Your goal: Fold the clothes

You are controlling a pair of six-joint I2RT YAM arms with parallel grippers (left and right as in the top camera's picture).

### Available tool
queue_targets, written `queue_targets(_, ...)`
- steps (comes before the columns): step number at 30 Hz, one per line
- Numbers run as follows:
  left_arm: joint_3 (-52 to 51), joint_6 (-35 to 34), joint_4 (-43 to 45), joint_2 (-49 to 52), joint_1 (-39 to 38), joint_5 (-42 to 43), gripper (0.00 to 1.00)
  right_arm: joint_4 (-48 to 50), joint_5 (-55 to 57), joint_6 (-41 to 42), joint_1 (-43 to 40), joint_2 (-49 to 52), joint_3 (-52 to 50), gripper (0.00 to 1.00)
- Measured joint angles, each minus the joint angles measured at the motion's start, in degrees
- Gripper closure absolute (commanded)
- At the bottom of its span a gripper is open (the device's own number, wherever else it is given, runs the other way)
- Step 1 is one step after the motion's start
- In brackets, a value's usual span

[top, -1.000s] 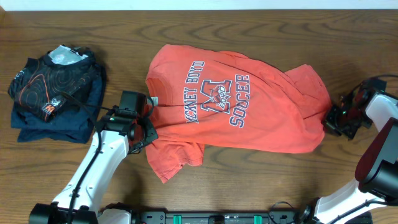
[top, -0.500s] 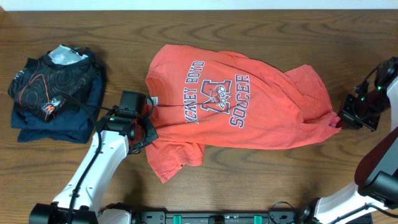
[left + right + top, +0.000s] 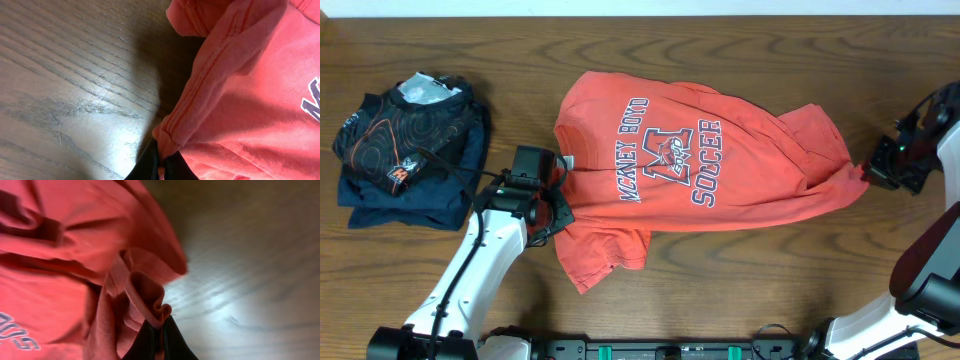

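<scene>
Your shirt (image 3: 700,165) lies print-up at the centre of the table (image 3: 740,300), spread mostly flat. The lettering (image 3: 670,150) runs sideways across the chest, with the collar end toward 9 o'clock and the bottom end toward 3. One sleeve (image 3: 605,255) sticks out at 7 o'clock, and the cloth at 2 to 3 o'clock is bunched and wrinkled. Your left gripper (image 3: 560,197) sits at the shirt's 9 o'clock edge, jaws closed down on it. The left wrist view shows the black fingertips (image 3: 147,167) pinched together on a stitched hem, cloth squeezed between them, bare wood alongside. Your right gripper (image 3: 873,176) is at the 3 o'clock edge, also clamped tight on the shirt. In the overhead view the cloth is drawn out to a point there. The right wrist view shows a rolled fold of red fabric nipped between the fingertips (image 3: 145,342). That corner is lifted off the wood. Both arms reach in from the 6 o'clock side. Well apart from the shirt, at the table's 9 o'clock, a black garment (image 3: 410,125) with orange lines lies on top of a folded navy garment (image 3: 400,205). Neither gripper touches them.
</scene>
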Motion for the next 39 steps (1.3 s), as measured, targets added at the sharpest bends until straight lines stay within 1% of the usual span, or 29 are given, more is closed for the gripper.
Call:
queue_targets(3,0.0,0.0,0.0,0.0,0.0,0.0,0.94,-0.9,-1.8,0.3,2.4,0.0,0.0,0.99)
queue_targets(8,0.0,0.0,0.0,0.0,0.0,0.0,0.94,-5.0,-4.3,-1.7,7.3,0.0,0.0,0.99)
queue_targets(11,0.0,0.2,0.2,0.0,0.0,0.0,0.94,-7.5,-5.4,-2.5,7.6,-0.1,0.0,0.99)
queue_targets(14,0.0,0.2,0.3,0.0,0.0,0.0,0.94,-11.2,-5.8,-2.8,5.9,-0.9,0.8,0.99)
queue_targets(18,0.0,0.2,-0.3,-1.9,0.8,0.0,0.94,-16.0,-4.4,-3.1,0.6,-3.5,4.4,0.99)
queue_targets(23,0.0,0.4,-5.5,-9.9,1.3,0.4,0.94,-22.6,-0.4,-3.4,-5.4,-7.8,7.3,0.99)
queue_targets(25,0.0,0.9,-7.3,-13.8,1.4,1.4,0.94,-25.0,1.2,-3.6,-5.8,-8.4,7.3,0.99)
queue_targets(27,0.0,1.6,-7.2,-18.1,1.4,2.2,0.94,-26.4,2.0,-3.9,-5.8,-8.4,7.3,0.99)
queue_targets(29,0.0,1.8,-4.0,-21.8,1.4,2.7,0.94,-26.3,2.5,-4.1,-5.7,-8.4,7.3,0.99)
queue_targets(33,0.3,2.1,10.9,-25.4,1.4,3.1,0.94,-19.3,2.5,-4.0,-4.6,-8.2,7.3,0.99)
queue_targets(36,0.6,2.3,21.1,-23.2,1.4,3.1,0.94,-13.4,2.0,-3.0,-2.7,-7.4,7.3,0.99)
queue_targets(37,0.8,2.5,24.5,-20.6,1.4,3.0,0.94,-10.3,1.8,-2.2,-1.8,-6.7,7.3,0.99)
queue_targets(39,0.9,2.6,27.4,-17.0,1.4,3.0,0.94,-7.1,1.6,-1.2,-0.8,-5.2,7.4,0.99)
